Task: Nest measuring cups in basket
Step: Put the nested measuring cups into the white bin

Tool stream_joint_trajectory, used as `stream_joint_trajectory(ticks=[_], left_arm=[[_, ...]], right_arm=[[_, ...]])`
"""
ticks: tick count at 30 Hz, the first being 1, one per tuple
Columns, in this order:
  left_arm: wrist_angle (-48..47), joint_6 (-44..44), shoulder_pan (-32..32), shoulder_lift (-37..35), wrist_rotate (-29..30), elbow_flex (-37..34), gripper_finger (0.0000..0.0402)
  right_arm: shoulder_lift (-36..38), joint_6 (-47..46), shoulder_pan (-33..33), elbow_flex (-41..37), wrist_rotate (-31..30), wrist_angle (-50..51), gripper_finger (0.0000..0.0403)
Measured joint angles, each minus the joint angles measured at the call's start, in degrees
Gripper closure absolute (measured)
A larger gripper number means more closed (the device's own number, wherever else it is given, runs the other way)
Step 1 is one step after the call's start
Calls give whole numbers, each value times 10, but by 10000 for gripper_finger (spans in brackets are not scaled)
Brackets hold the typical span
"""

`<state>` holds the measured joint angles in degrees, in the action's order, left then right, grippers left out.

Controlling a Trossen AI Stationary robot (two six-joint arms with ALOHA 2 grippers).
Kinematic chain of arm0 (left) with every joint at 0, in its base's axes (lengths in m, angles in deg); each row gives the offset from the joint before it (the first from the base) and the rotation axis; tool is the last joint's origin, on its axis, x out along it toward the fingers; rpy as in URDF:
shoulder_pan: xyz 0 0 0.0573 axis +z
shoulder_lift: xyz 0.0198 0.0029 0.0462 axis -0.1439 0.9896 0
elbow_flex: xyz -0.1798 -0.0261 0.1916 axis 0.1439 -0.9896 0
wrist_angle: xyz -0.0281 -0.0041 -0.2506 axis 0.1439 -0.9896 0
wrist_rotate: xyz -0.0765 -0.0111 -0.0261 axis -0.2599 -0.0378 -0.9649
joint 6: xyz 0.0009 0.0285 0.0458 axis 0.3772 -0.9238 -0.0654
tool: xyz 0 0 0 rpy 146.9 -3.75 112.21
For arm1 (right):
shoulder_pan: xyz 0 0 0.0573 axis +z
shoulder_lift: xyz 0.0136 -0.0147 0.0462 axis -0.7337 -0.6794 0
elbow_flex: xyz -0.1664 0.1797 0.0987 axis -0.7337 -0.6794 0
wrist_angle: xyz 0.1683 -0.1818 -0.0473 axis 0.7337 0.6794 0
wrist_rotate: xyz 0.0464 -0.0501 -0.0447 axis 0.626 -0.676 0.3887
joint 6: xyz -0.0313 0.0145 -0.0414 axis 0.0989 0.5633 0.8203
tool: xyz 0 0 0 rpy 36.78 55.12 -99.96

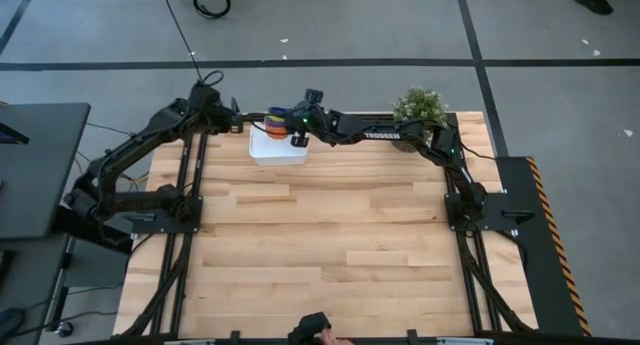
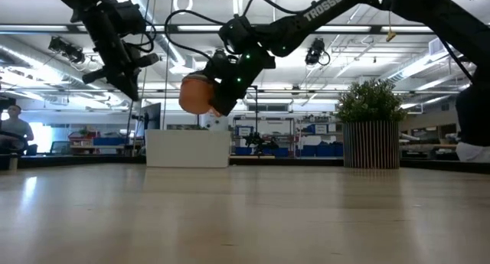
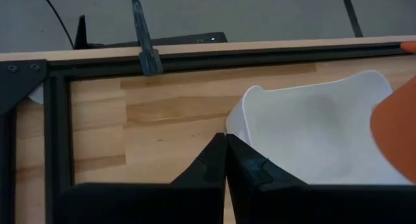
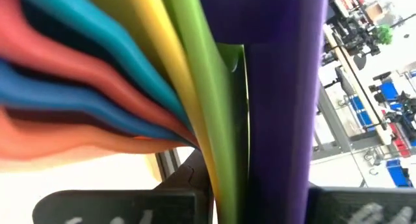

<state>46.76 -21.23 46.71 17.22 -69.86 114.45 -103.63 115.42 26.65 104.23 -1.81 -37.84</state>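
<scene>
Orange-bottomed measuring cups (image 2: 196, 94) clamped in right gripper (image 2: 222, 92) above basket (image 2: 187, 148), stack half hidden; left gripper (image 3: 225, 160) closed, empty

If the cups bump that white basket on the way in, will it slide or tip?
Probably slide: the basket looks like thin, light plastic on smooth wood. Tipping seems unlikely, since it sits low and wide. The right gripper holds the nested cups above it.

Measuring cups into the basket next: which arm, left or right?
Right. The right gripper already holds the nested measuring cups in the air above the basket, so it likely only has to lower and release. The left gripper is shut and empty beside the basket.
</scene>
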Motion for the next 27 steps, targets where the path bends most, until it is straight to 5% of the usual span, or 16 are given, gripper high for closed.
stream_joint_trajectory(ticks=[10, 13, 27], left_arm=[[8, -3, -5, 13, 0, 0, 388], [8, -11, -4, 13, 0, 0, 388], [8, -24, -6, 12, 0, 0, 388]], right_arm=[[-22, 79, 7, -2, 12, 25, 355], [-20, 73, 7, 0, 57, 48, 355], [-45, 55, 8, 1, 79, 86, 355]])
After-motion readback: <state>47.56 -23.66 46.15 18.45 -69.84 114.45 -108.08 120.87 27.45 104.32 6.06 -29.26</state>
